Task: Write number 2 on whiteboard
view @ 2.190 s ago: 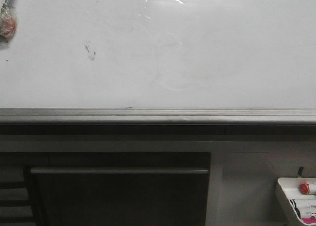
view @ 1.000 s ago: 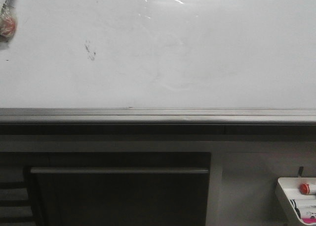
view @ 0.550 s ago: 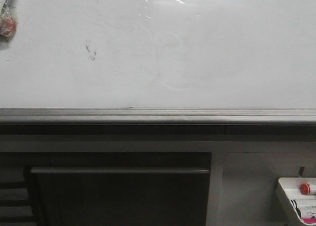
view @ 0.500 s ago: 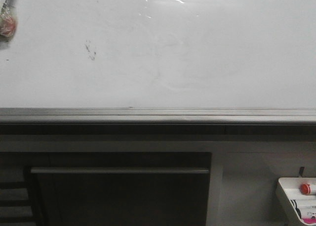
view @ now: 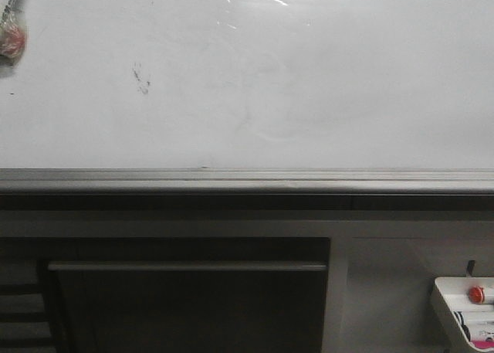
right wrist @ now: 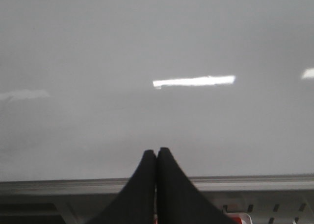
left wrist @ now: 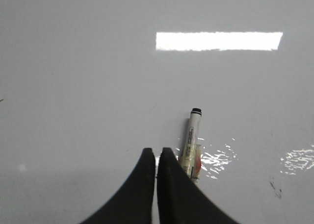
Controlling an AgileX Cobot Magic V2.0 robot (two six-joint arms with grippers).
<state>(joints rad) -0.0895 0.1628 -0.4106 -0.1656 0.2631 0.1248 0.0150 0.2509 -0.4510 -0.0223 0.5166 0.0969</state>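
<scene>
Whiteboard [left wrist: 78, 62] beyond shut left pincer [left wrist: 156, 152]

The bench here is the whiteboard [view: 324, 98], a glossy white surface lying flat, with a grey metal rail [view: 247, 180] running along its near edge. Faint erased smears show around its middle, and a bright rectangular reflection sits at its far edge. A small dark smudge [view: 141, 78] of specks marks the left half. At the far-left corner lies a marker [view: 11, 28], only partly in view from the front; in the left wrist view the marker [left wrist: 190, 143] rests flat on the board, its dark tip end showing.
</scene>
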